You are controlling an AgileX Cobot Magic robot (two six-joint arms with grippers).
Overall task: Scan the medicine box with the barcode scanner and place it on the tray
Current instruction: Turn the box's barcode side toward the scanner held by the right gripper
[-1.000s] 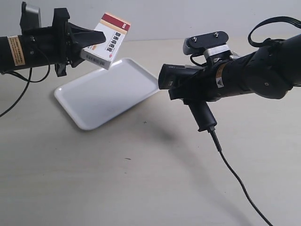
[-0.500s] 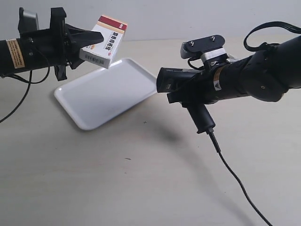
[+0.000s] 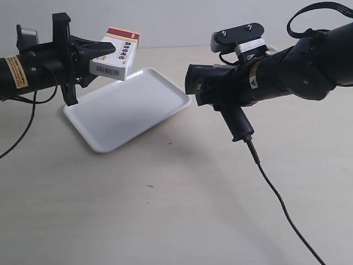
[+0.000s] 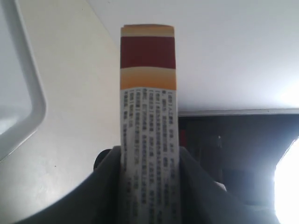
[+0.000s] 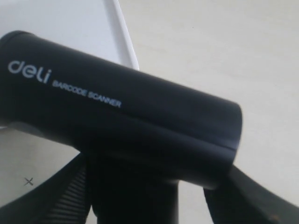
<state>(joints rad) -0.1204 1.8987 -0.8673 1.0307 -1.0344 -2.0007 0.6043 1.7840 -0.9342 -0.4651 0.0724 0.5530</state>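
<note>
The left fingers (image 4: 105,186) pinch the medicine box (image 4: 148,116) by its plain end, one on each broad face, holding it in the air near the far side of the tray (image 3: 110,118). The box is white with dark text, a barcode on one side and a red and tan band at its free end. The right fingers (image 5: 60,196) flank the barcode scanner (image 5: 121,107), apparently clamped on its handle, above the tabletop (image 3: 165,210).

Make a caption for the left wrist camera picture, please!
The left gripper clamps the medicine box, its red band at the far end, with a corner of the tray nearby.
</note>
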